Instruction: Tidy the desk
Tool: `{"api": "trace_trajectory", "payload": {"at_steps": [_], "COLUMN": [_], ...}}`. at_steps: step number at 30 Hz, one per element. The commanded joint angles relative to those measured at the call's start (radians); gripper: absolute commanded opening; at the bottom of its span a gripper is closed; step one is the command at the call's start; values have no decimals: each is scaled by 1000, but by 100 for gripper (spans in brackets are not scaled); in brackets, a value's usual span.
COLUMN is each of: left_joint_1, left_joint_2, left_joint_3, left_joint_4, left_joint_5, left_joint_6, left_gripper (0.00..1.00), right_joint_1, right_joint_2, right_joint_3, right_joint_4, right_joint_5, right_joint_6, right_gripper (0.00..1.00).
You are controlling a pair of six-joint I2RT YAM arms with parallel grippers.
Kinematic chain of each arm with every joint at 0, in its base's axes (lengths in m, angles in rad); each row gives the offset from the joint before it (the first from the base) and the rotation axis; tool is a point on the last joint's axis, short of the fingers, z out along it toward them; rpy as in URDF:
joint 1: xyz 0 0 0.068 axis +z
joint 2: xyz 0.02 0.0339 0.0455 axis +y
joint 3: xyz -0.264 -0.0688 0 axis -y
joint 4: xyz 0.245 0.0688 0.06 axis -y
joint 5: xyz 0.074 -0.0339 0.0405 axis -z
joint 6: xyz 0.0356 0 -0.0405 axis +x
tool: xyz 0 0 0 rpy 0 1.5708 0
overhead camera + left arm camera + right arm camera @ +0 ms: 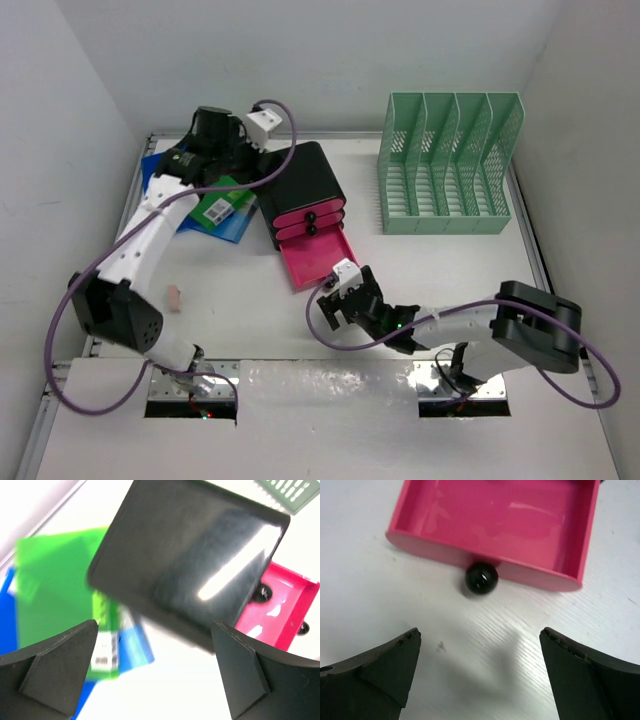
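Observation:
The white desk [440, 270] holds a black box [300, 180] of pink drawers. Its bottom drawer [318, 258] stands pulled out and looks empty in the right wrist view [495, 520]. My right gripper [340, 298] is open just in front of that drawer. Its black knob [481, 577] lies a little beyond the gripper [480, 632], nothing between the fingers. My left gripper [228, 160] hovers open at the back left, beside the black box [190, 560] and over a green folder [55, 580] and a blue one [7, 615]. The box, the folders and bare desk show between its fingertips [155, 630].
A mint-green mesh file rack [448, 165] stands at the back right. A small pinkish block [175, 297] lies on the desk near the left arm. The folders [222, 205] are stacked askew against the box's left side. White walls close in the desk.

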Motion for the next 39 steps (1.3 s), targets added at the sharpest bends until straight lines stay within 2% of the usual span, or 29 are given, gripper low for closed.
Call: {"api": "trace_trajectory", "payload": {"at_steps": [1, 3, 6, 7, 9, 14, 18, 23, 28, 32, 35, 36, 39], "left_joint_1": [56, 106, 273, 372, 465, 589, 712, 742, 738, 693, 613, 602, 594], "left_joint_2": [-130, -163, -170, -171, -189, -252, -239, -213, -177, -163, -170, -162, -115], "left_joint_3": [50, 51, 47, 30, -28, -165, -287, -435, -606, -706, -824, -844, -864], "left_joint_4": [-162, -221, -339, -365, -408, -417, -413, -396, -361, -310, -181, -100, 0], "left_joint_5": [-108, -162, -145, -130, -122, -128, -110, -97, -16, -33, -149, -210, -292], "left_joint_6": [2, 10, 27, 42, 64, 111, 179, 233, 262, 279, 215, 202, 168], "left_gripper": [96, 97, 97, 97, 96, 96, 96, 94, 93, 94, 95, 95, 95], "right_joint_1": [3, 3, 3, 3, 3, -9, -81, -199, -202, -202, -202, -202, -202], "right_joint_2": [-79, -125, -191, -210, -272, -395, -486, -500, -452, -420, -403, -400, -388], "right_joint_3": [-43, -69, -101, -107, -122, -127, -116, -109, -115, -119, -119, -119, -119], "right_joint_4": [-52, -60, -74, -80, -107, -233, -330, -373, -344, -324, -310, -305, -298], "right_joint_5": [-43, -56, -79, -79, -74, -25, -24, -85, -91, -82, -74, -71, -62], "right_joint_6": [-26, -33, -34, -40, -59, -60, -13, 24, 21, 12, -7, -10, -16], "right_gripper": [99, 99, 99, 99, 99, 99, 99, 99, 99, 99, 99, 99, 99]}}
